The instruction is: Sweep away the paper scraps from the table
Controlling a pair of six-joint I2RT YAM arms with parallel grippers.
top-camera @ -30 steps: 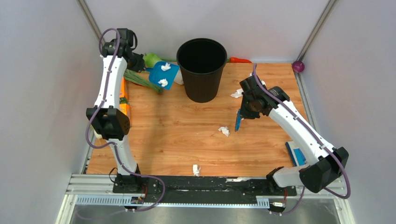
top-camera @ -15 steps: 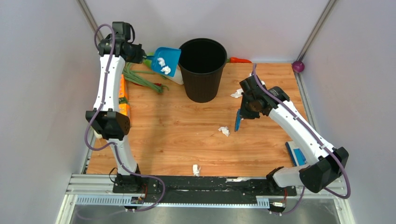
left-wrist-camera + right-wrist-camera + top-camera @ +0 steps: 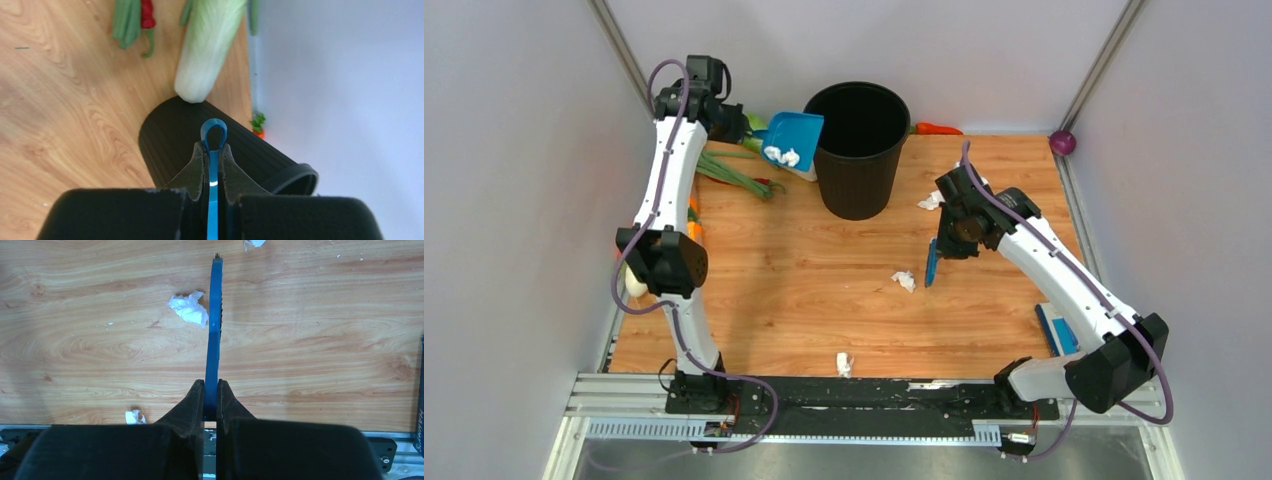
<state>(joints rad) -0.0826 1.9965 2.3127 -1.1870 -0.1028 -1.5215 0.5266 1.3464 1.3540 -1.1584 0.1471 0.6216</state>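
Observation:
My left gripper point(image 3: 746, 125) is shut on the handle point(image 3: 213, 132) of the blue dustpan point(image 3: 799, 132), held in the air against the black bin's point(image 3: 856, 150) left rim. Two white paper scraps point(image 3: 782, 155) lie in the pan. My right gripper point(image 3: 944, 245) is shut on a blue brush point(image 3: 214, 315), its tip close to a paper scrap point(image 3: 905, 281) on the table point(image 3: 804, 270). That scrap also shows in the right wrist view point(image 3: 189, 309). Another scrap point(image 3: 845, 363) lies by the front rail, and one point(image 3: 931, 200) lies right of the bin.
A cabbage point(image 3: 210, 45), green stalks point(image 3: 729, 172) and a red chili point(image 3: 147, 12) lie at the back left. Orange items sit along the left edge. A purple ball point(image 3: 1063, 142) is at the back right, and a blue box point(image 3: 1056, 328) lies at the right edge.
My left arm has lifted the dustpan and carried it right, up to the bin's rim, with the scraps still in it. The right arm has barely moved.

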